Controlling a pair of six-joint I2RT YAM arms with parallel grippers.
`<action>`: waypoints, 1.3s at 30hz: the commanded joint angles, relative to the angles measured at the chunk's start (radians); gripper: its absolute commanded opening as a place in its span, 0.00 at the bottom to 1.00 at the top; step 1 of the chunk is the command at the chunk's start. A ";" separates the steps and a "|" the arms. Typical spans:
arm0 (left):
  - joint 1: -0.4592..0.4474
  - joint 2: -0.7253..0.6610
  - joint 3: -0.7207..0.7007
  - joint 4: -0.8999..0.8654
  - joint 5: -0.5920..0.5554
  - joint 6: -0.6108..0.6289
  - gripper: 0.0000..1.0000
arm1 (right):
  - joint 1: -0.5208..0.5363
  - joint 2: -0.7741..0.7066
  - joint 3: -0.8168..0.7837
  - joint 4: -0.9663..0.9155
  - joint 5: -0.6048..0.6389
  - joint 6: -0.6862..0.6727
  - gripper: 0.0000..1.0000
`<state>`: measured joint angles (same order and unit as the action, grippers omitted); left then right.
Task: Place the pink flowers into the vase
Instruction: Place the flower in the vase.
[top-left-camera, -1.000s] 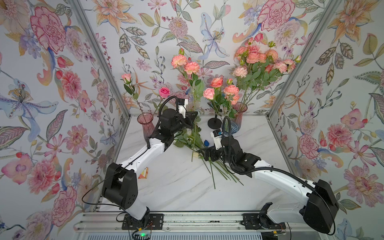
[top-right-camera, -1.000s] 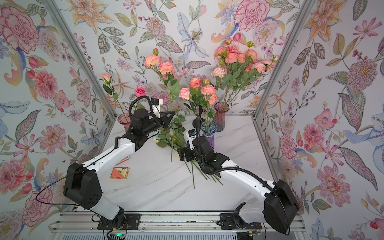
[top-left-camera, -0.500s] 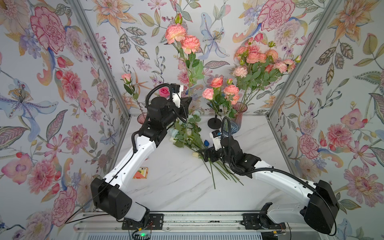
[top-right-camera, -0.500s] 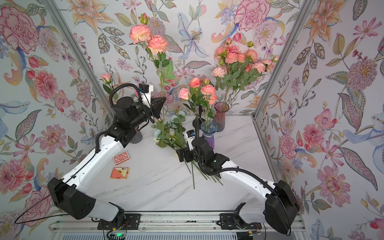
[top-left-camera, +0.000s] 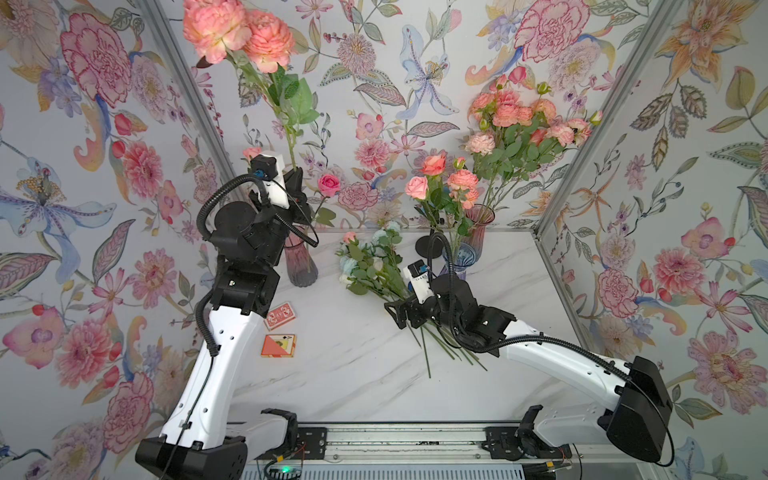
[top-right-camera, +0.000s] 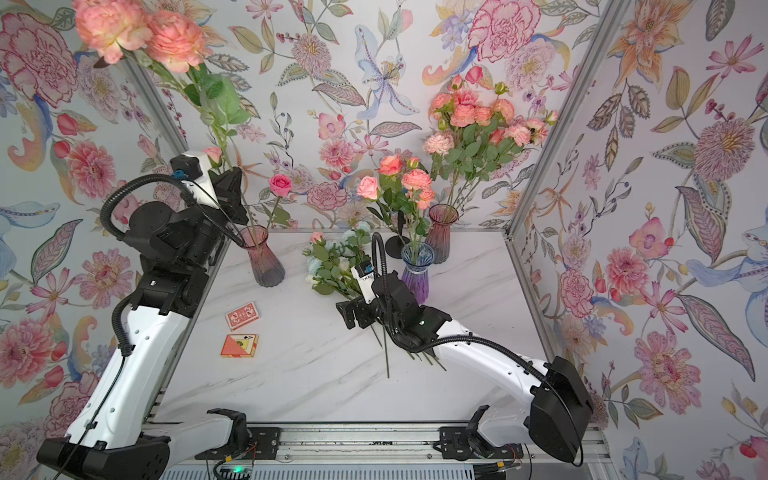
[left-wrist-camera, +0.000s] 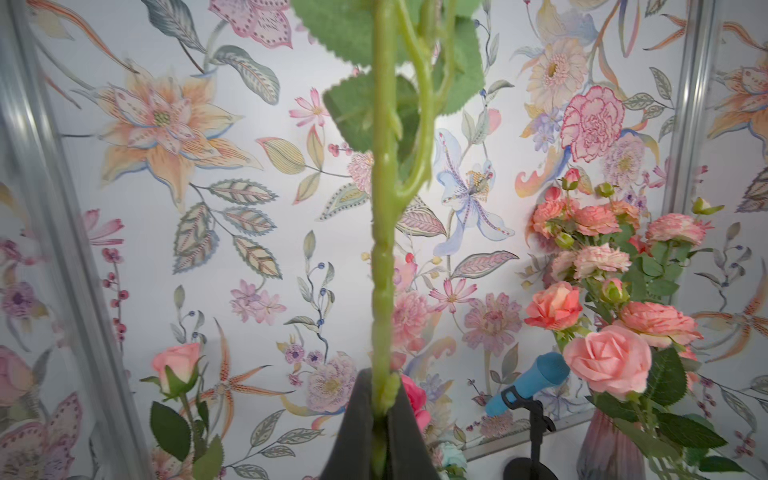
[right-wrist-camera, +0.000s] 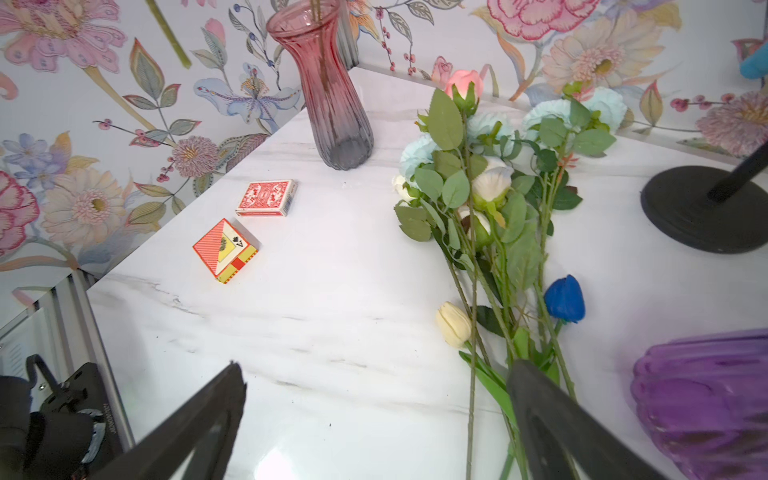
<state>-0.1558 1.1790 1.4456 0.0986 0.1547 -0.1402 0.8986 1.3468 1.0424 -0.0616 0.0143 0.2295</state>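
Presently, pink flowers (top-left-camera: 216, 29) were pinched low on the stem by the closed left jaws, vase (top-left-camera: 301, 266) stood farther back and off to the side, wanting a move over its mouth before descent; right jaws gaped, gripping nothing.

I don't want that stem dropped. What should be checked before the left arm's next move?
1. Grip of left gripper on flower stem: ok, shut on it.
2. Stem's lower end inside the pink vase: not ok, it hangs outside.
3. Vase upright: ok.
4. Idle right gripper: ok, open, holding nothing.
5. Loose card boxes: ok, apart from the vase.
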 joint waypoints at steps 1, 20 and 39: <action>0.062 -0.017 -0.055 0.097 -0.029 0.012 0.00 | 0.015 0.023 0.043 0.014 -0.014 -0.042 0.99; 0.211 0.061 -0.225 0.521 -0.063 -0.070 0.00 | 0.121 0.059 0.121 0.123 -0.179 -0.156 0.99; 0.220 0.290 -0.169 0.759 -0.108 -0.130 0.00 | 0.064 0.196 0.192 0.128 -0.247 -0.181 0.99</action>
<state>0.0551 1.4357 1.2449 0.7788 0.0448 -0.2520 0.9775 1.5276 1.2083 0.0429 -0.2054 0.0559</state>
